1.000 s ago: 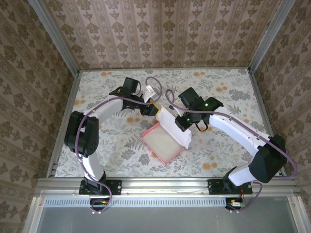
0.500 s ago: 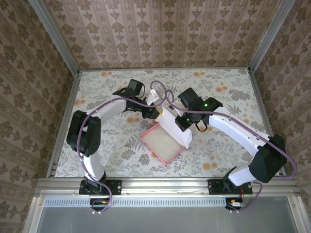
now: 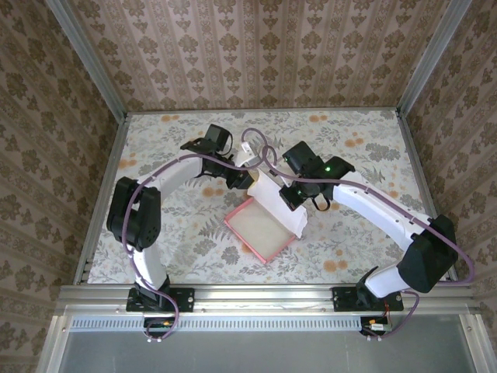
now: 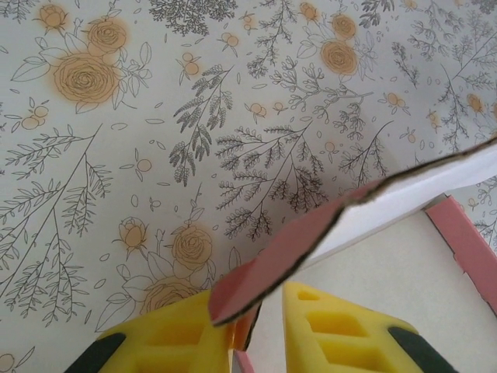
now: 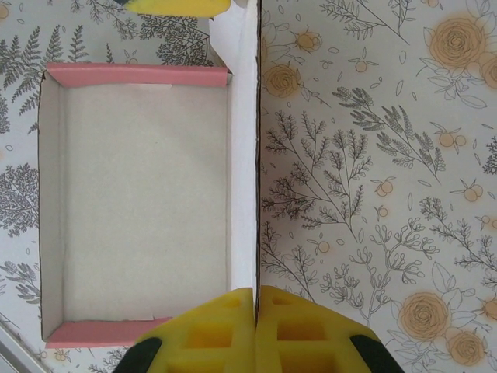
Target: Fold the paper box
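— Whereabouts of the salmon-pink, pale-lined thin cardboard paper box [image 3: 262, 231]?

— Middle of the floral-printed table [image 3: 186, 233], between the two arms. Tray flat, low walls up; tall white-faced panel [image 5: 242, 155] standing on edge along one side.

— And the grips?

— Right gripper [image 5: 256, 315], yellow foam pads: pressed together on that panel's near edge. Left gripper [image 4: 258, 330], same yellow pads: slightly apart, straddling a pink flap corner [image 4: 260, 272] at the far end. Touching one pad, not yet pinched.

— Likely trouble?

— Judging by so little card between the left pads, could slip free or crumple the tip on closing. Might bow or tear the thin panel if pulled against the right-hand pinch. Could also drag the tray across the table, or buckle beside a crease instead of along it.
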Available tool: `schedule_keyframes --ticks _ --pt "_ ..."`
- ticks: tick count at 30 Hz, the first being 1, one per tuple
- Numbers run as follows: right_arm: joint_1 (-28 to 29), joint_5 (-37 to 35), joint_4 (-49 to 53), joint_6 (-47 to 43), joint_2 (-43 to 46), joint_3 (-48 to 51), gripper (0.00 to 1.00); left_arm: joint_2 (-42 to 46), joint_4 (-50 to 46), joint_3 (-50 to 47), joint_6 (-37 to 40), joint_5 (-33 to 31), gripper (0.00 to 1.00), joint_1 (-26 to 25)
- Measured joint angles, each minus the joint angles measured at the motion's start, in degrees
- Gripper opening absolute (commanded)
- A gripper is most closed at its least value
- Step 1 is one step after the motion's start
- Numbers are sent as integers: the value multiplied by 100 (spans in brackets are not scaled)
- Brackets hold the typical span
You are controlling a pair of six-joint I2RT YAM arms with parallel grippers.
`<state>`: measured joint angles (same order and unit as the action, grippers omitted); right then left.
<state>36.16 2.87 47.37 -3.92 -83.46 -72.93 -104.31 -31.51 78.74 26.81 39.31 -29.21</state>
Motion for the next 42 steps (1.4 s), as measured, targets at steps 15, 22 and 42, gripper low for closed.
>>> schedule_keyframes --ticks 15,22,42 --pt "48 -166 -402 247 68 175 50 44 210 -94 -103 -76 1 -4" --pt "35 -385 -835 879 1038 1038 64 721 866 -946 -544 -562 1 -35" --pt "-654 -575 -1360 1919 1725 2218 60 1482 1569 -1882 -1528 -1473 0 -136"
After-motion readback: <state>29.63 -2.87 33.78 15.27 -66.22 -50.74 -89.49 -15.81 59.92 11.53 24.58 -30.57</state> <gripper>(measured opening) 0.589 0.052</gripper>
